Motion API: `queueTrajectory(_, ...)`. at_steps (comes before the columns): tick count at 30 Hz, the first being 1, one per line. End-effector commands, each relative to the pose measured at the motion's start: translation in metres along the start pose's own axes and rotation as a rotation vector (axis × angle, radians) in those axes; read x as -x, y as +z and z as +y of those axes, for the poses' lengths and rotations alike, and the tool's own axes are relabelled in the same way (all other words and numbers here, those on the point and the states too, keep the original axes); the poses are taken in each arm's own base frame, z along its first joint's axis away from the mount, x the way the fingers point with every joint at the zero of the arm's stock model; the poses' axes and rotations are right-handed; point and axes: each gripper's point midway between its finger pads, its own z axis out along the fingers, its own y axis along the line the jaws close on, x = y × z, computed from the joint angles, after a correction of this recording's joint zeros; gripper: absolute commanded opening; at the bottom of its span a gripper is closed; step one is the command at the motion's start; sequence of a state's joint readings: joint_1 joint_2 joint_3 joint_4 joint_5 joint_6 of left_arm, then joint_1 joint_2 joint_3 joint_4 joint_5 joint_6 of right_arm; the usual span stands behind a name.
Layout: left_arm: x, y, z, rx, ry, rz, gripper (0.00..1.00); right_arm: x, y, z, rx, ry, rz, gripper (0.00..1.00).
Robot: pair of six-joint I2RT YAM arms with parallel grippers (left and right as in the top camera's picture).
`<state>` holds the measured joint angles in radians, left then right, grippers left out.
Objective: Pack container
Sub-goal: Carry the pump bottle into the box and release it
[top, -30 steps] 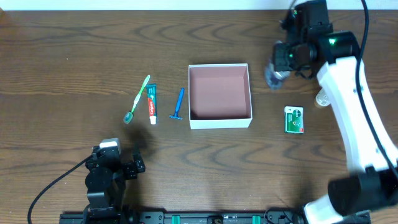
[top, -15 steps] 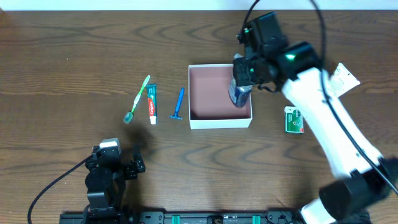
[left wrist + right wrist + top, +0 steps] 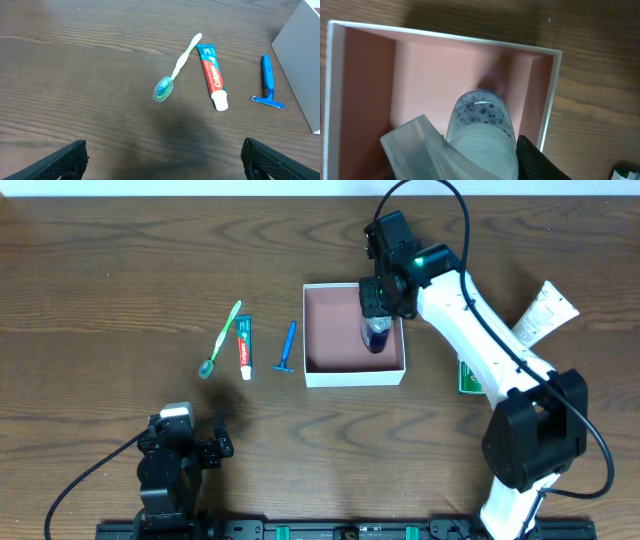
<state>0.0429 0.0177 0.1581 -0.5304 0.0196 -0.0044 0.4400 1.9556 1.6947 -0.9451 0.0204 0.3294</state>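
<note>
The container point(image 3: 316, 372) is a square white box with a pinkish-brown inside at the table's middle; it also shows in the right wrist view point(image 3: 365, 75). My right gripper point(image 3: 378, 308) is shut on a clear bottle with blue speckled contents point(image 3: 376, 335) and holds it over the box's right half; the bottle shows in the lower middle of the right wrist view point(image 3: 480, 130). A green toothbrush point(image 3: 221, 338), a toothpaste tube point(image 3: 243, 346) and a blue razor point(image 3: 288, 346) lie left of the box. My left gripper point(image 3: 183, 448) is open and empty near the front edge, fingers wide apart point(image 3: 161, 160).
A green-and-white packet point(image 3: 466, 375) lies right of the box, partly under my right arm. A white tube point(image 3: 543, 313) lies at the far right. The toothbrush point(image 3: 176, 67), toothpaste point(image 3: 212, 75) and razor point(image 3: 268, 82) show in the left wrist view.
My right gripper has carried the bottle from the far right to over the box's right half. The white tube at far right has come into view. The left arm has not moved.
</note>
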Motion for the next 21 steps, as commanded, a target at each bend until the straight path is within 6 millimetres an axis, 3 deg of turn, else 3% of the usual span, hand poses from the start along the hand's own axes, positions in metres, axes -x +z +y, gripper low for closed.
queueTrajectory(1, -0.006, 0.003, 0.0, -0.002, -0.013, 0.015, 0.98, 0.007, 0.002, -0.007, -0.038, 0.041, -0.022, 0.26)
queueTrajectory(3, -0.006, 0.003, 0.0, -0.002, -0.013, 0.015, 0.98, 0.011, 0.001, -0.016, -0.076, 0.079, -0.041, 0.26)
queueTrajectory(4, -0.006, 0.003, 0.0, -0.002, -0.013, 0.015, 0.98, 0.012, 0.001, -0.018, -0.081, 0.092, -0.046, 0.34)
queueTrajectory(6, -0.006, 0.003, 0.0, -0.002, -0.013, 0.015, 0.98, 0.013, 0.002, -0.018, -0.066, 0.101, -0.044, 0.6)
queueTrajectory(9, -0.006, 0.003, 0.0, -0.002, -0.013, 0.015, 0.98, 0.011, 0.002, -0.013, -0.031, 0.097, -0.028, 0.74)
queueTrajectory(16, -0.006, 0.003, 0.0, -0.002, -0.013, 0.015, 0.98, 0.016, -0.02, -0.008, 0.003, 0.081, -0.068, 0.75)
queueTrajectory(21, -0.006, 0.003, 0.0, -0.002, -0.013, 0.015, 0.98, 0.03, -0.076, -0.015, 0.032, 0.073, -0.189, 0.79)
